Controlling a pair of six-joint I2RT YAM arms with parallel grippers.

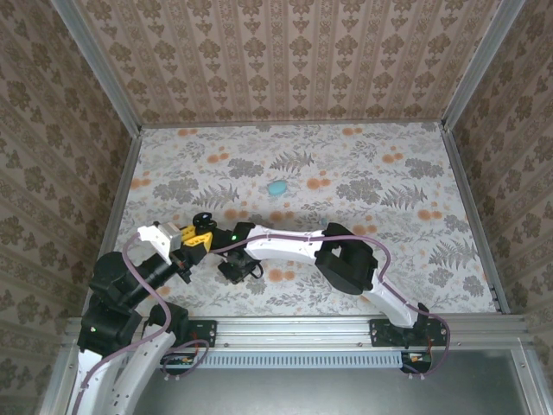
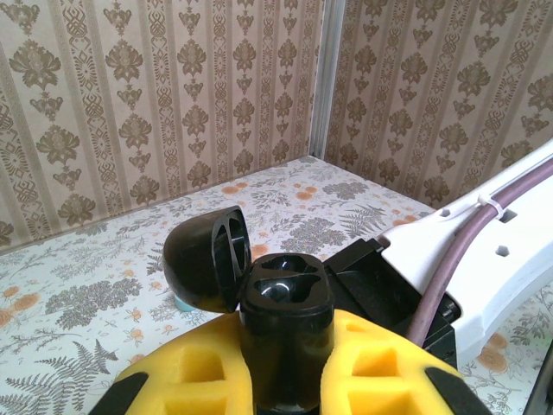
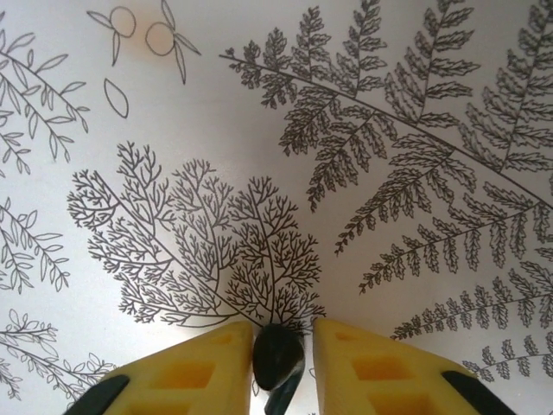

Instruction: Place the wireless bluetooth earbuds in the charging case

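Right end effector closing on a black earbud; left end effector clamps the open case. Once held at the tips, the earbud may twist or slip, missing its socket.

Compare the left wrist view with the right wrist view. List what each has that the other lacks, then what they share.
Left wrist: a black case, lid open, clamped in the left claw; papered walls; the other arm's white link with a purple cable.
Right wrist: a small black earbud between the yellow pads of the right claw, close above the table; whether it is gripped is unclear.
Both: yellow pads and the fern-printed table.
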